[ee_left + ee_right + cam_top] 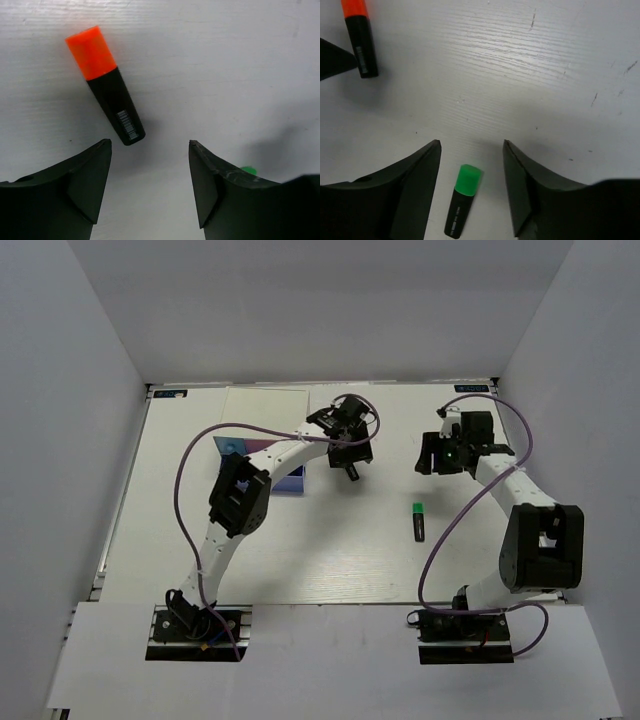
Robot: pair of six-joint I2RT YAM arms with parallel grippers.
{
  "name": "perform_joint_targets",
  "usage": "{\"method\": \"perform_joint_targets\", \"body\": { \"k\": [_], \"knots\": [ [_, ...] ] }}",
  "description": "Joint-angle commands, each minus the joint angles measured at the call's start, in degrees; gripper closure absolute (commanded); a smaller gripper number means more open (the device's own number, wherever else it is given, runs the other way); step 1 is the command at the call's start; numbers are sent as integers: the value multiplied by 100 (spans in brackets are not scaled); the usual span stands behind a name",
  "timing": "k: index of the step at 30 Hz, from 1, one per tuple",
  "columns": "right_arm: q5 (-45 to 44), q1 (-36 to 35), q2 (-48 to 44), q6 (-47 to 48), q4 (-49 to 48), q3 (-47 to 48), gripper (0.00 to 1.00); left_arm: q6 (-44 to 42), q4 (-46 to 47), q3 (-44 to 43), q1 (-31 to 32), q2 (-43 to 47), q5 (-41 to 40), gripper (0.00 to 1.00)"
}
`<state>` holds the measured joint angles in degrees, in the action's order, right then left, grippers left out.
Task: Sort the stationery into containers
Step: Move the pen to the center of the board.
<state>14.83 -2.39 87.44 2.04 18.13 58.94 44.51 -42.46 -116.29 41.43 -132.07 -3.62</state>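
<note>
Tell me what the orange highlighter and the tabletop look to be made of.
Orange highlighter: probably plastic; matt black body with a printed barcode, glossier orange cap. Tabletop: white with fine parallel grain lines, perhaps painted or laminated wood; the look leaves it open.

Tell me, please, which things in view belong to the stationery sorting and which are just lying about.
Belong to the job:
- orange highlighter
- green highlighter
- drawer box

Not part of it:
- purple cables looping off the arms
- table, which is only the work surface
</note>
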Motion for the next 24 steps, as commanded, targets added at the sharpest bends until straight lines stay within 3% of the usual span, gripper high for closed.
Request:
{"method": "perform_joint_targets", "body": {
  "k": [1,24],
  "knots": [
    [353,142,-393,-81,-187,-119,44,250,-869,-473,23,15,-464,28],
    [740,529,-1071,-160,-662,-998,47,321,-1432,-1686,23,-1128,-851,38]
  ]
}}
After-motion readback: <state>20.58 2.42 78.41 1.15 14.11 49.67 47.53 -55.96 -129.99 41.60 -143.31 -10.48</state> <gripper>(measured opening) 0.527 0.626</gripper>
